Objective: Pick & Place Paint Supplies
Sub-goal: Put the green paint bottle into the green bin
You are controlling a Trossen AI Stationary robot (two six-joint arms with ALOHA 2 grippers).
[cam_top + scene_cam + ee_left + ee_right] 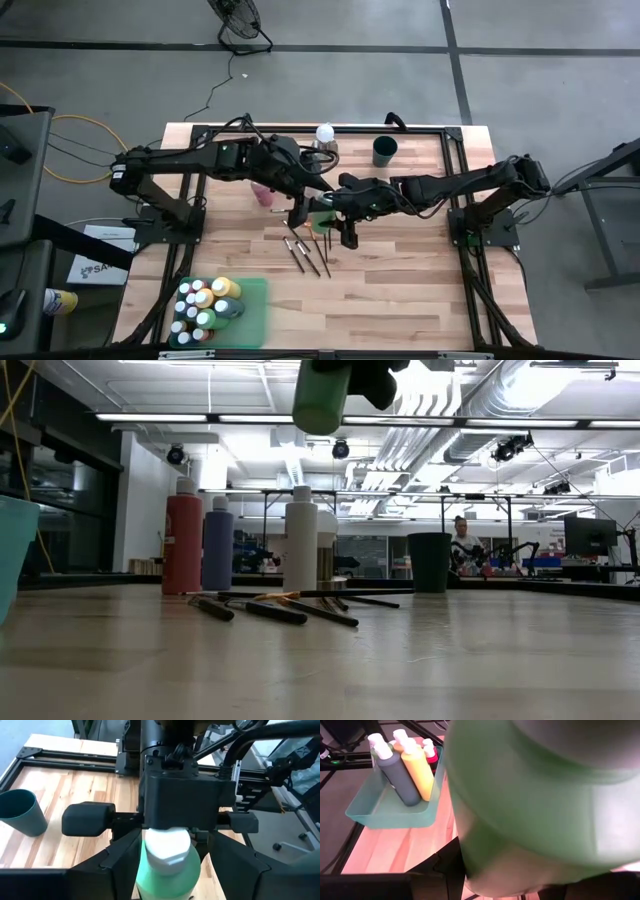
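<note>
A green paint bottle [320,222] with a white cap [167,845] hangs high above the table mid-table, its lower end [320,405] clear of the wood. My right gripper [345,222] reaches in from the right and is shut on it. My left gripper [300,210] comes from the left, open, with a finger [120,862] on either side of the bottle's shoulder; whether they touch it does not show. Thin brushes [305,250] lie flat on the table below. Red [182,540], blue-purple [218,545] and white [300,540] bottles stand upright behind them. My right gripper holds the green bottle by its body [485,845], pinched between the two fingers, one finger [445,865] showing at its side. It comes slanting down from the table's right. The bottle is lifted clear and roughly upright, cap [167,845] under the left wrist's housing [180,795].
A teal tray [255,300] at the near left holds several bottles standing upright [415,767]. A dark green cup [385,151] and a white ball on a metal base [325,133] stand near the far edge. Bare wood lies at the near right.
</note>
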